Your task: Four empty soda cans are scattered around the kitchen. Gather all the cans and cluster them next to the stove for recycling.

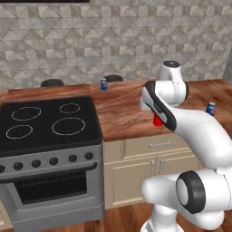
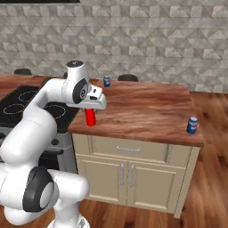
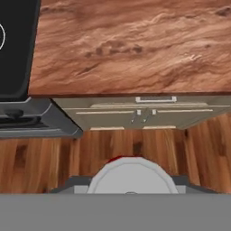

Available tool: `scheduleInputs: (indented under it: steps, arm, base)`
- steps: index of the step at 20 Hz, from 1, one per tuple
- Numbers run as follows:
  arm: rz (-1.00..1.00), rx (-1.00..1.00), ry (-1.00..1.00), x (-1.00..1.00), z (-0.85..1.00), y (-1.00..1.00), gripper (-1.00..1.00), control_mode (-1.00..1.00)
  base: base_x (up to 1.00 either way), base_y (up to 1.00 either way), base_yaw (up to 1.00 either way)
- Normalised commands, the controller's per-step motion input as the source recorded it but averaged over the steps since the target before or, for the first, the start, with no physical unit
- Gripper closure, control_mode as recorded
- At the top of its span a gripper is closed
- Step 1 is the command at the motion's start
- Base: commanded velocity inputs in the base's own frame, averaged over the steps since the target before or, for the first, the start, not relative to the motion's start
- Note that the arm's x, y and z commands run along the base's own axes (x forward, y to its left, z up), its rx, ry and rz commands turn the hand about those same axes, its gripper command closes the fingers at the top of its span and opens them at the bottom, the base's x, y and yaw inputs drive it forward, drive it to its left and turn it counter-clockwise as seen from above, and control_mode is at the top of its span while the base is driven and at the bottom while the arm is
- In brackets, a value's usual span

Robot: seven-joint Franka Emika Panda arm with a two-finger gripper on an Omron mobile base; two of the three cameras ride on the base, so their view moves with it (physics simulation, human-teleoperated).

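Gripper [image 2: 91, 110] clamped on bright red soda can [image 2: 91, 117], silvery top [image 3: 131, 178] at 6 o'clock in hand view, held over floor just in front of near edge of reddish-brown wood countertop [image 2: 147, 109], just beside flat black glass stove [image 1: 47, 123]. Blue can [image 2: 106, 81] at counter's 12 o'clock edge by wall; second blue can [image 2: 192, 125] at 3 o'clock corner.

My two back cameras look forward and down from behind my arm, left and right, and both see the stove [image 1: 50, 124] and the counter [image 2: 147, 111] beside it. My hand camera looks straight down, close over the counter's front edge by the stove.
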Motion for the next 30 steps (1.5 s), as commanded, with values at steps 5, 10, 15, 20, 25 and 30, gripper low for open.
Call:
scheduleInputs:
  steps: [5, 10, 15, 20, 25, 30]
  arm:
    - [0.0, 0.0, 0.0, 0.0, 0.0, 0.0, 1.0, 1.0]
    - [0.0, 0.0, 0.0, 0.0, 0.0, 0.0, 1.0, 1.0]
    - [0.0, 0.0, 0.0, 0.0, 0.0, 0.0, 1.0, 1.0]
    - [0.0, 0.0, 0.0, 0.0, 0.0, 0.0, 1.0, 1.0]
    - [0.0, 0.0, 0.0, 0.0, 0.0, 0.0, 1.0, 1.0]
    - [0.0, 0.0, 0.0, 0.0, 0.0, 0.0, 1.0, 1.0]
  base:
    - [0.55, 1.0, -0.09]
    - [0.41, 0.97, -0.07]
    - [0.19, 0.33, -0.01]
    - [0.21, -0.13, 0.0]
    - [0.12, -0.6, 0.0]
    - [0.18, -0.58, 0.0]
